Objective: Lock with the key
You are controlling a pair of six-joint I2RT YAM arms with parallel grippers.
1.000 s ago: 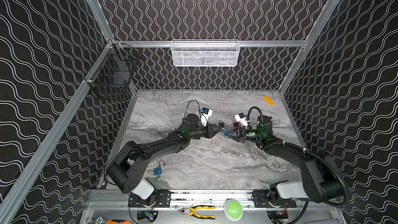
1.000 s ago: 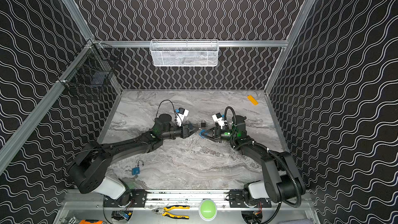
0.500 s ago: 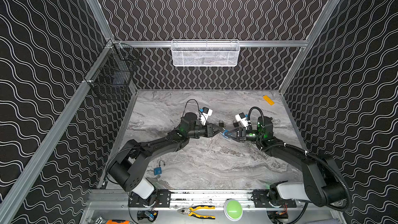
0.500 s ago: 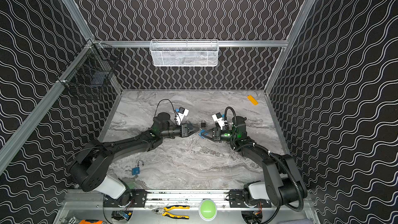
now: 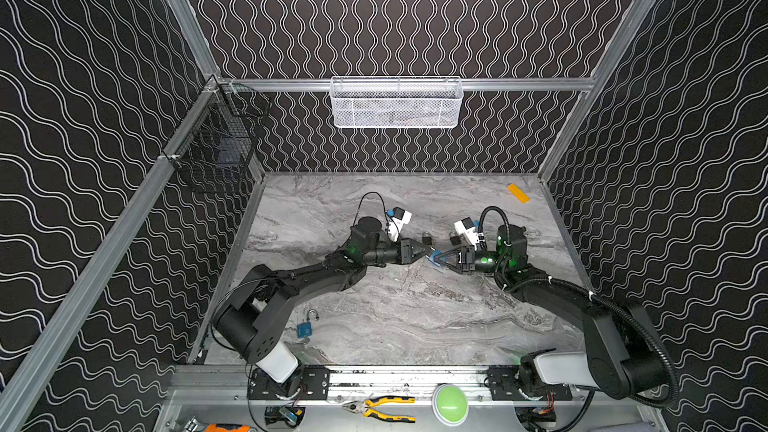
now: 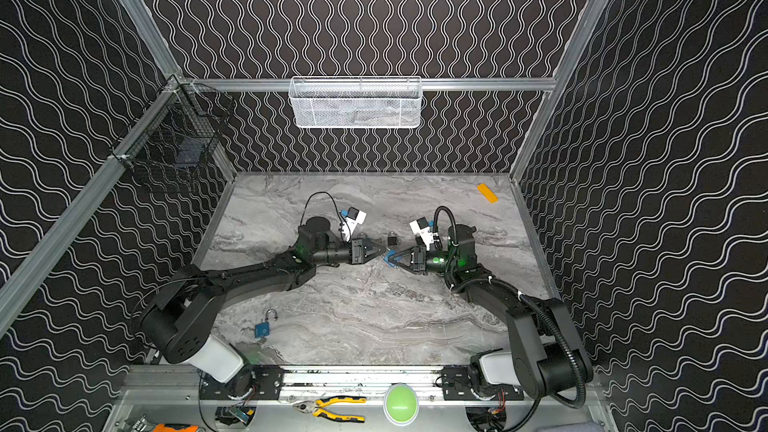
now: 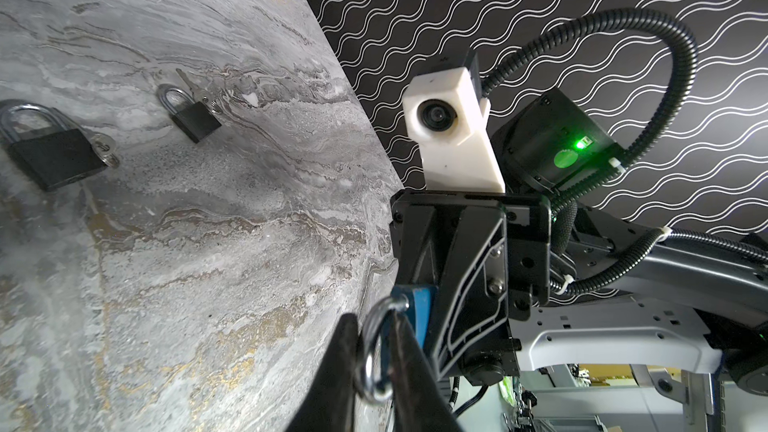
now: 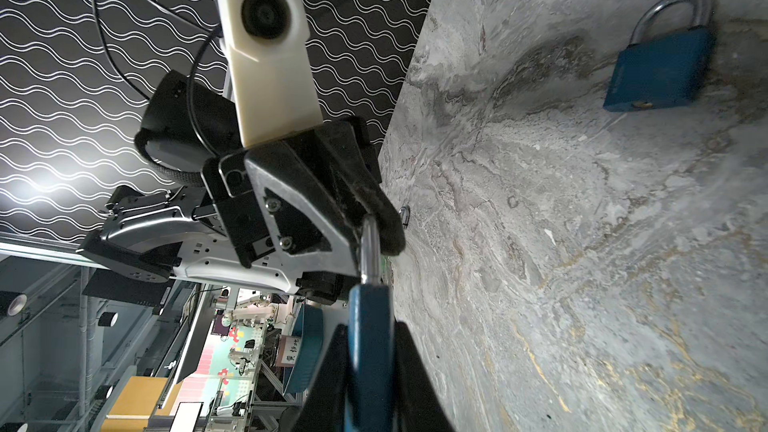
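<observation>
Mid-table, my two grippers meet tip to tip over one blue padlock. My right gripper is shut on the padlock's blue body. The steel shackle points toward my left gripper, which is shut on it. No key shows in this padlock. Keys on rings lie on the table beside two black padlocks.
The black padlocks lie just behind the grippers. A second blue padlock lies near the left arm's base. An orange block sits back right. White basket and black wire basket hang on the walls.
Both grippers stay tip to tip at the blue padlock. The left wrist has shifted only slightly; the right arm looks still.
</observation>
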